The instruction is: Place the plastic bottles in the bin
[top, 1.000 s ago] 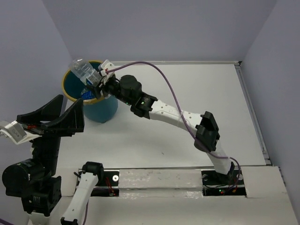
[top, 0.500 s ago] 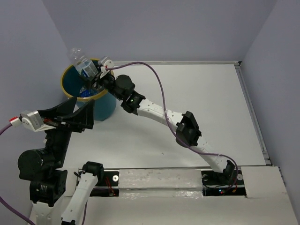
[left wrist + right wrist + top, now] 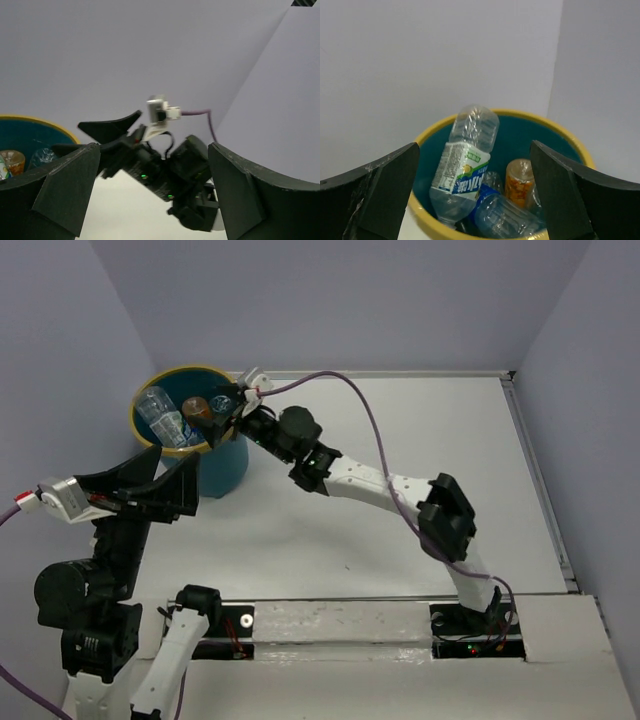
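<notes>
Right wrist view: right claw (image 3: 475,200) fingers spread wide, nothing between them. Bin (image 3: 560,131) just ahead of and below fingertips. Plastic bottles (image 3: 465,167) lie inside it, labelled one leaning ahead-left, orange bottle (image 3: 519,181) ahead-right. Judgement: drop looks done. Raise claw straight up before swinging back, since fingers sit near yellow rim and a snag could tip bin. Left claw (image 3: 155,195) also spread, empty, apart from bin. Table (image 3: 420,460) behind right claw, white, no bottles seen on it. Lilac walls close around.
</notes>
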{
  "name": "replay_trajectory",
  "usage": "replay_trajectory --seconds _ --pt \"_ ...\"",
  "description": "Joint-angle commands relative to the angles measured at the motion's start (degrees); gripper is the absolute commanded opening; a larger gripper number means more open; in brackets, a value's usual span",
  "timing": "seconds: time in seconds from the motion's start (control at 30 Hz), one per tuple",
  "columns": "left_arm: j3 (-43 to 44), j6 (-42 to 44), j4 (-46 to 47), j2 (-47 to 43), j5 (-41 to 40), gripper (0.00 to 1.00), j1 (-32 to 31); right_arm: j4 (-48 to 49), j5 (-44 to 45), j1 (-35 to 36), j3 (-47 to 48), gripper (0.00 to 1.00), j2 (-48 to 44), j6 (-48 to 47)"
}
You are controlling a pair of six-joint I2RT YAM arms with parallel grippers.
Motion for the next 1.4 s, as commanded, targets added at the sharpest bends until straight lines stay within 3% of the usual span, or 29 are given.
replay_trajectory --seconds 0.0,0.2,0.3,0.33,0.43,0.47,0.7,0.87,1.07,1.37 --pt "0.56 -0.36 1.73 1.62 0.73 0.99 -0.40 17.46 0.86 -0.22 -17.21 0.95 -17.16 1.06" --pt "-2.16 -1.41 0.93 1.97 3.97 0.99 -0.40 19.86 5.35 -0.22 -48.73 0.94 -40.88 4.83" --pt "-3.83 -2.90 3.38 2.15 8.18 0.99 -0.31 13.82 9.91 -0.22 -56.96 0.85 -53.33 6.24" --pt "-5.32 -4.13 4.27 2.15 10.37 0.99 -0.31 7.70 13.32 -0.22 -60.89 0.84 -56.44 7.03" --pt "-8.40 -6.15 6.91 1.89 12.76 0.99 -0.31 -4.00 20.79 -0.22 -66.28 0.86 -68.63 8.78" --pt "-9.45 -6.25 7.00 1.71 13.12 0.99 -0.31 -6.57 22.13 -0.22 -69.60 0.99 -71.82 9.14" --pt "-11.93 -5.46 5.16 -1.27 14.18 0.99 -0.31 -32.48 19.34 -0.22 -76.93 1.00 -99.07 13.36" --pt "-12.10 -5.46 4.10 -0.75 14.78 0.99 -0.40 -41.13 22.05 -0.22 -79.12 1.00 -114.80 15.65" --pt "-16.23 -5.37 4.37 0.39 17.60 0.99 -0.40 -45.53 25.74 -0.22 -79.92 1.00 -118.88 18.46" --pt "-16.85 -3.26 5.06 0.48 17.43 0.99 -0.40 -42.12 27.06 -0.22 -75.80 1.00 -110.89 15.66"
